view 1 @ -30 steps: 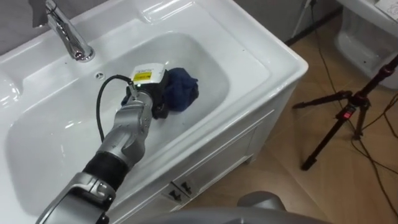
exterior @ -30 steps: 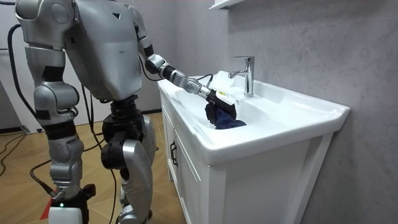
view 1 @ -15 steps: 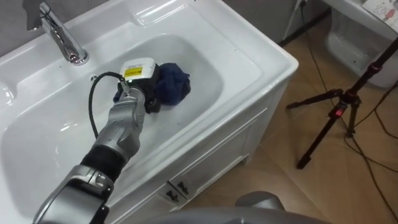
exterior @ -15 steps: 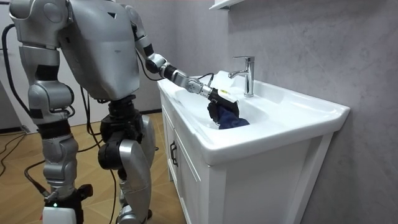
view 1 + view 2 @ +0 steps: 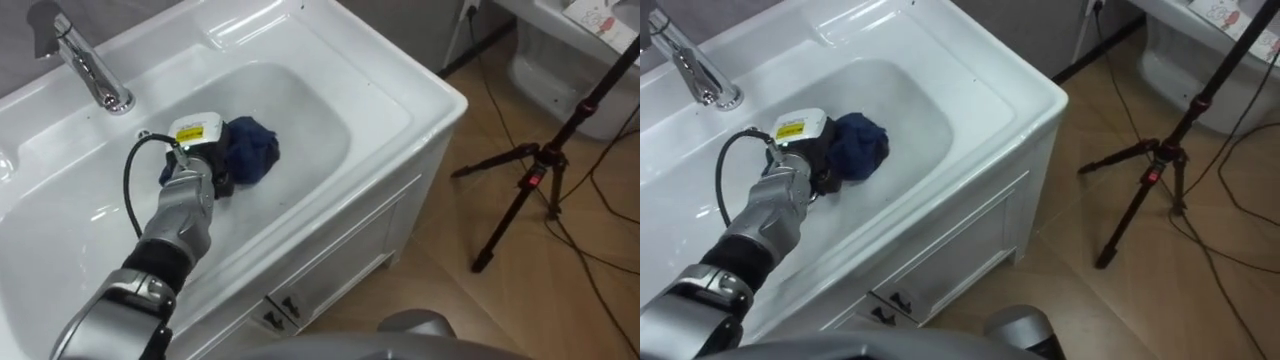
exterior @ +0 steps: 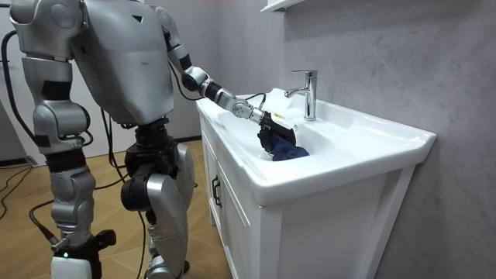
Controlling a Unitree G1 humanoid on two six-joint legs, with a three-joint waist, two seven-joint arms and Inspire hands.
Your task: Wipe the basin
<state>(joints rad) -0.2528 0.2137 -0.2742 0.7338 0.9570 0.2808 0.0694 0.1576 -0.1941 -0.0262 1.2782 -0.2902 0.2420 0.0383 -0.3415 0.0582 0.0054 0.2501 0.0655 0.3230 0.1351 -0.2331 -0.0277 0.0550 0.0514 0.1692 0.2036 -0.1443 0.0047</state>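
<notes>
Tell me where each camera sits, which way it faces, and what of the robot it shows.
Left eye view: on the robot's head, looking down into the basin; its left arm reaches in, left robot hand gripping the blue cloth.
Right eye view: beside it, same downward look and arm.
Room view: standing off in the room, side-on to the cabinet; shows the robot shoulders to legs.
Shared: all three show faucet, cloth and hand; both eye views catch the tripod.

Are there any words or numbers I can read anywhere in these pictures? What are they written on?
Yellow sticker on the left hand, which grips the blue cloth: dark print, too small to read.
White object at the top right: red marks, too blurred to read.
Nothing else bears writing.
</notes>
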